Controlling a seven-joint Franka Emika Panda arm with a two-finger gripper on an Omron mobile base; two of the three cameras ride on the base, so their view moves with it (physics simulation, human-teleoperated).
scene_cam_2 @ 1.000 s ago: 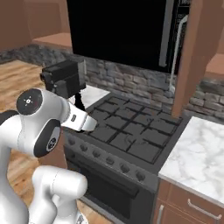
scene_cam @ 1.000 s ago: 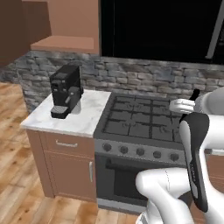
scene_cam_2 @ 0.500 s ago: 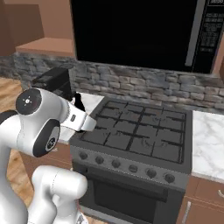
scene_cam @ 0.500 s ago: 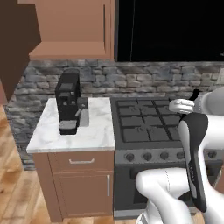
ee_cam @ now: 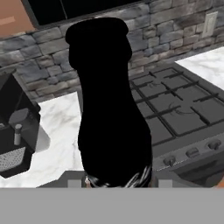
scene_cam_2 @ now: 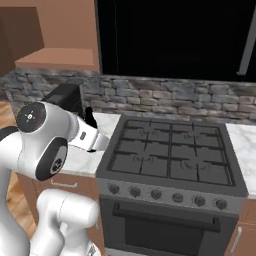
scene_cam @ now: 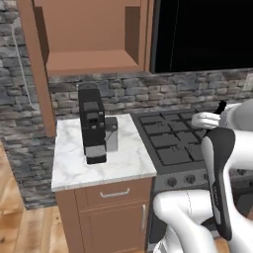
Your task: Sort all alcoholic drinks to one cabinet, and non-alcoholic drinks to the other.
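Open cabinet point(scene_cam: 89, 62) above coffee machine point(scene_cam: 93, 123)

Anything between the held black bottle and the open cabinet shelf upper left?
Nothing visible blocks it. The tool is shut on the black bottle, carried beside the stove. The open cabinet shelf is bare, its door swung aside. The coffee machine stands on the counter below the shelf, not across the opening.

Black bottle point(ee_cam: 109, 109), white-marble counter point(scene_cam: 123, 158), brown cabinet point(scene_cam: 89, 34).
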